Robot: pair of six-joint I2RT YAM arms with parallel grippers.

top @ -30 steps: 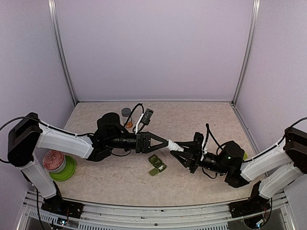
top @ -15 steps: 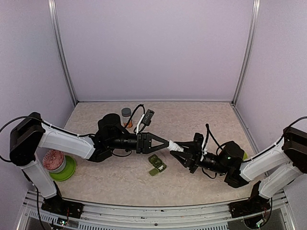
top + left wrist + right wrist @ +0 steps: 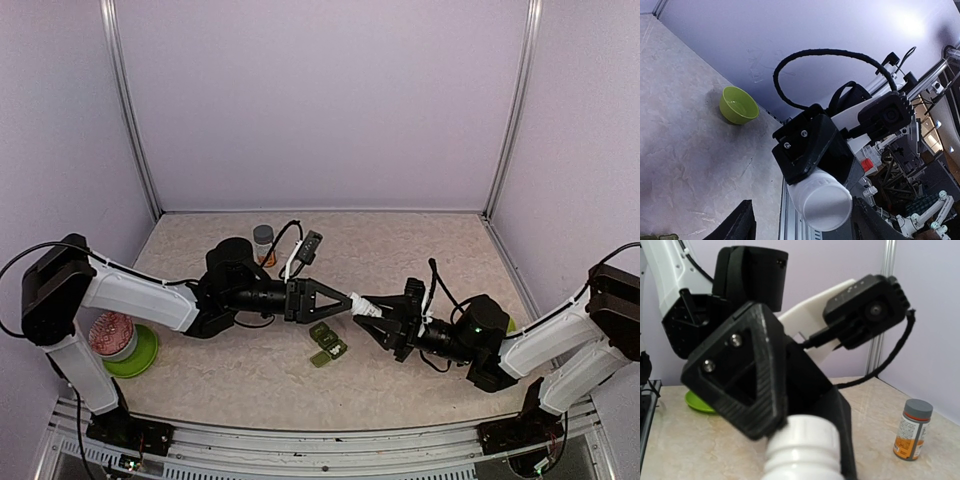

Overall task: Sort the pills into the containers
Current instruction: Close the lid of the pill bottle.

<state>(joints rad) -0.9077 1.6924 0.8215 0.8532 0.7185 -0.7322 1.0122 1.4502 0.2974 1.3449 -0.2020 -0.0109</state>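
1. Fingers of the left gripper (image 3: 347,300) stand partly open around the capped end of a white plastic bottle (image 3: 364,306). In the left wrist view, one finger (image 3: 741,226) at the lower left of the frame is clear of the bottle's round end.
2. The right gripper (image 3: 377,314) is closed on the bottle's body. It holds the bottle roughly level above the tabletop (image 3: 420,250), at the centre of the overhead frame.
3. A small dark olive-green plastic pill box (image 3: 327,345) lies on the beige speckled tabletop just below the two meeting grippers. Its end lid lies flipped open, but it is too small to tell how its other lids stand.
4. An orange-labelled pill bottle with a grey cap (image 3: 263,240) stands upright, up and left of centre, beyond the left arm.
5. A round lime-green plate (image 3: 145,355) sits at the lower left, and a round red-and-white patterned object (image 3: 112,335) rests on it.
6. A lime-green bowl (image 3: 738,105) sits by the far wall in the left wrist view.
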